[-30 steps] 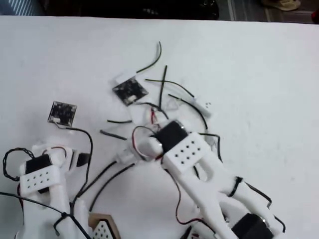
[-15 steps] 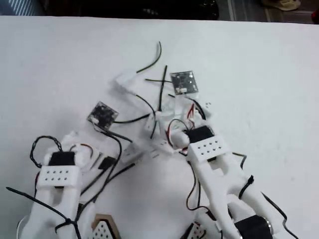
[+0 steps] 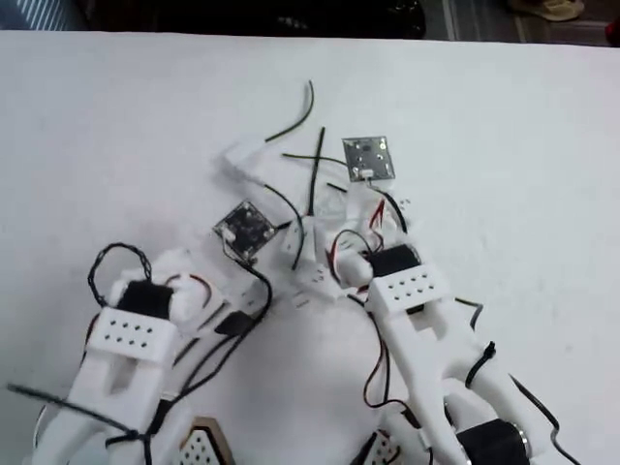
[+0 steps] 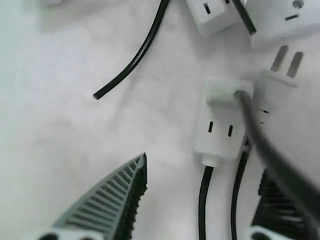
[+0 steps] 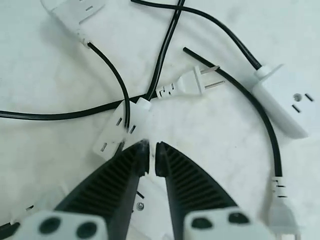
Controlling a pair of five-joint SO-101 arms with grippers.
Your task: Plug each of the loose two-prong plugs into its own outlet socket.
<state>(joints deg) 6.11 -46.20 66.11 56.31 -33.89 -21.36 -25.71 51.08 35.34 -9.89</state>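
We are holding the left gripper [image 4: 202,167] with its jaws spread wide and empty. A white outlet socket [image 4: 219,127] is lying between their tips, slots facing up. A loose two-prong plug [image 4: 276,75] is sitting just past one tip, close beside that socket. The right gripper [image 5: 151,150] is showing jaws almost pressed together on nothing. A socket block [image 5: 116,132] is lying just ahead of them, and a second plug [image 5: 187,85] farther ahead.

We are judging the crossed black cords [image 5: 165,50] the main risk. Closing on one could drag the light sockets, which look unanchored, out of line.

A blurred dark cable [image 4: 270,150] is covering part of one left jaw. From above, the wrists are hiding both grippers. We cannot tell whether the two wrist cameras are showing the same socket.
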